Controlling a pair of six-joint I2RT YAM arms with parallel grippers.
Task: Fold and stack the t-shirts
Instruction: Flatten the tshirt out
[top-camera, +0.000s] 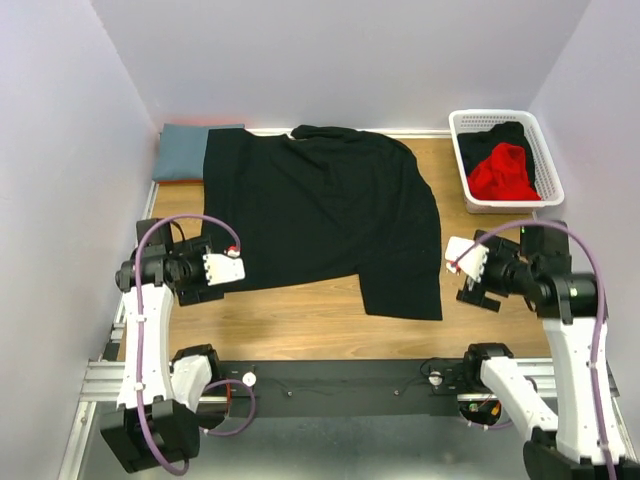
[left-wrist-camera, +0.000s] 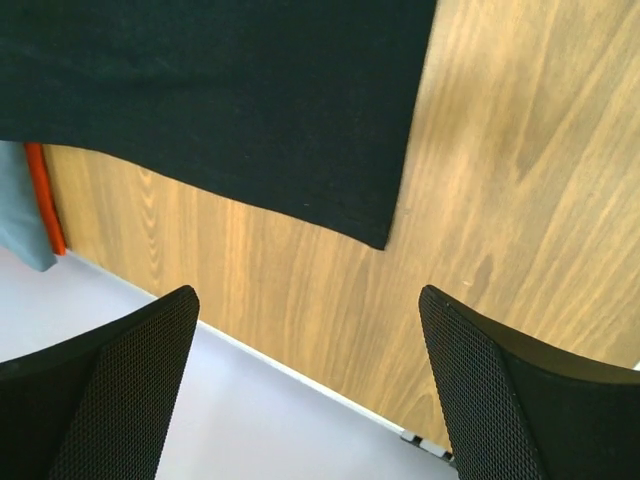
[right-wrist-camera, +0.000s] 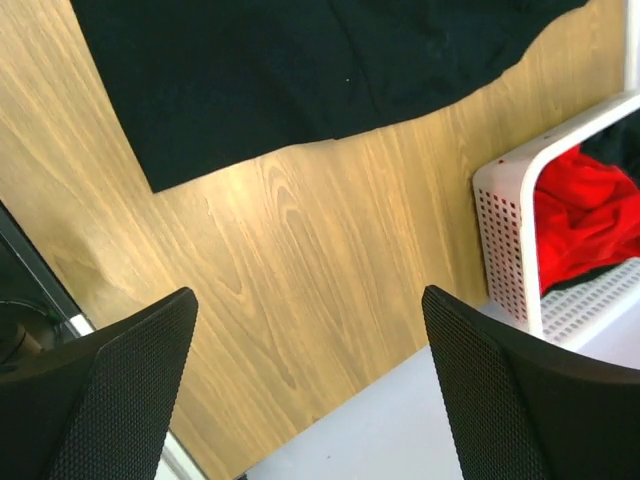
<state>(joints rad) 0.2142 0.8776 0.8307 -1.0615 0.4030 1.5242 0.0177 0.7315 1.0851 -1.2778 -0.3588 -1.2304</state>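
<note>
A large black t-shirt (top-camera: 320, 215) lies spread flat over the middle of the wooden table, its hem toward the left. My left gripper (top-camera: 228, 267) hovers open and empty just off its near-left corner; in the left wrist view that corner (left-wrist-camera: 220, 90) lies beyond the gripper (left-wrist-camera: 310, 330). Open and empty too, my right gripper (top-camera: 465, 258) hangs to the right of the shirt's near-right corner (right-wrist-camera: 300, 70), between it and the basket. A folded slate-blue t-shirt (top-camera: 190, 152) rests at the back left with an orange edge (left-wrist-camera: 45, 200) beneath it. A red t-shirt (top-camera: 503, 172) and another black one (top-camera: 490, 140) lie in the basket.
The white mesh basket (top-camera: 505, 204) stands at the back right against the wall; its corner (right-wrist-camera: 510, 230) shows in the right wrist view. Pale walls close in the table on three sides. Bare wood (top-camera: 300, 320) runs along the near edge, in front of the black rail.
</note>
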